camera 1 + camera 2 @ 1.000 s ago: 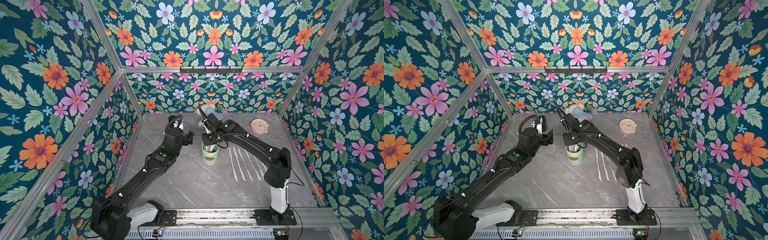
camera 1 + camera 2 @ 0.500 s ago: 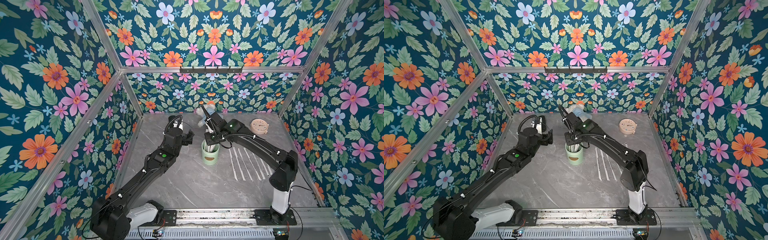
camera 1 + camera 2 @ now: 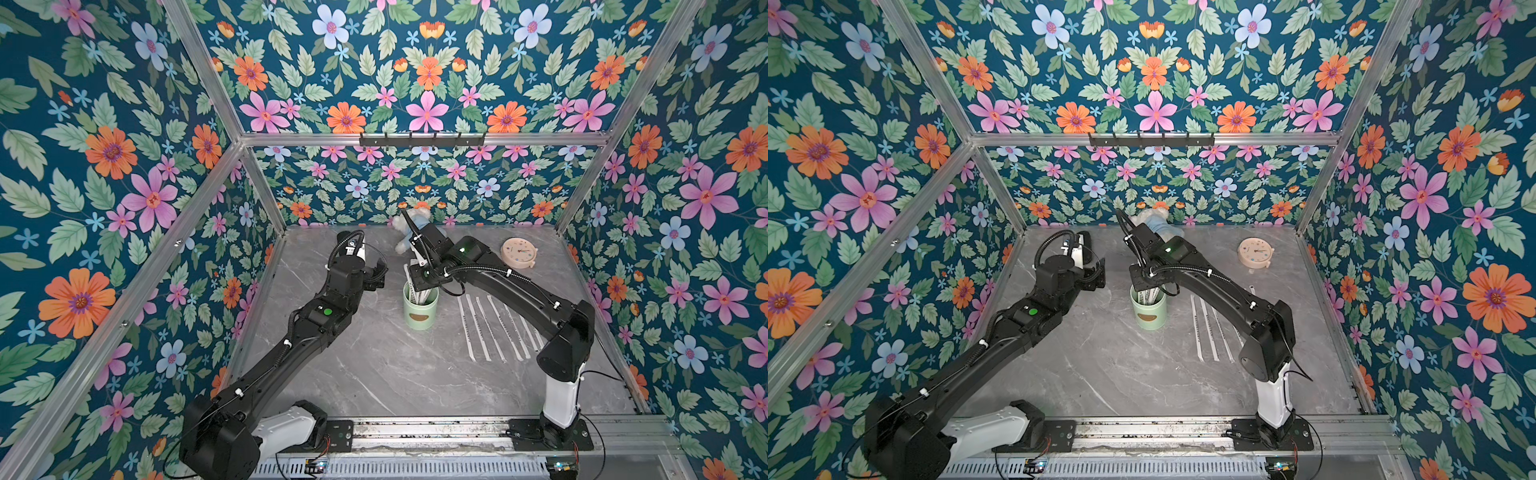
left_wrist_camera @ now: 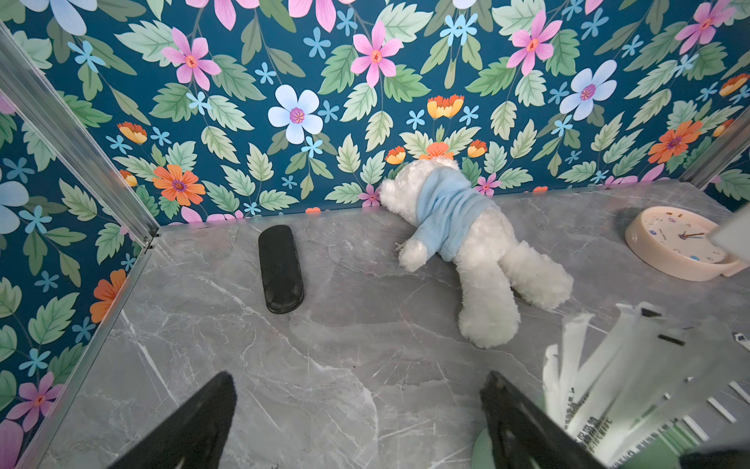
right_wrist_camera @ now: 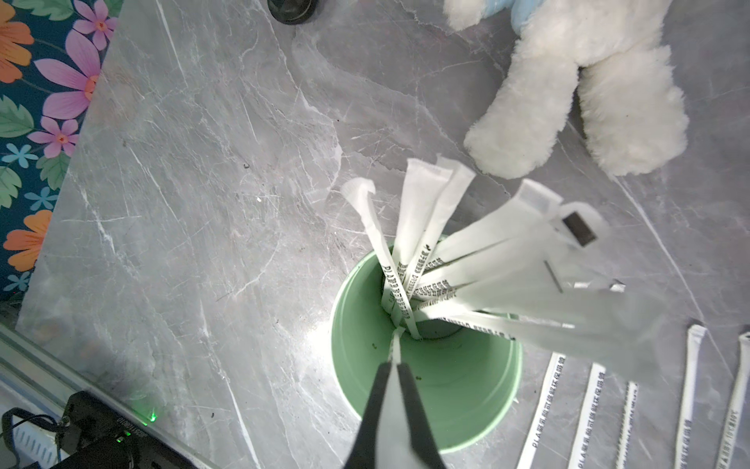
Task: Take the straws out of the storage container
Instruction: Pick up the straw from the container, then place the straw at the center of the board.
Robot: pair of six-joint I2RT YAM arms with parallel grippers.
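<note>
Because the right gripper (image 5: 393,365) hangs directly above the mouth of the storage container (image 5: 466,406), the relation governing the coming move is vertical. The straws (image 5: 466,280) lie below this gripper, with their long axes rising from the cup floor and most of them fanning away from it.

The jaws are pressed together on 1 thin straw, which shows edge-on as a white sliver at their tips, and its length drops into the cup beneath. A straight upward pull along that axis looks the likely way to clear the rim, since the straws stand taller than the cup.

The right arm is the nearer and the one engaged. The left gripper (image 4: 359,379) stands wide open and empty, just beside the container.

**Materials:**
- **Container:** a smooth, mint-green cylinder with a brown oval mark on its wall.
- **Straws:** flat, matte white paper sleeves with dark print, probably limp and easily creased.
- **Extracted straws:** a row (image 3: 494,328) lying parallel on the grey marbled desk (image 3: 374,374), under the right forearm and on the far side of the cup from the left gripper.
- **Other objects:** a plush bear (image 4: 466,243) and a round clock (image 4: 673,247) lie beyond both grippers, apart from the cup.
</note>
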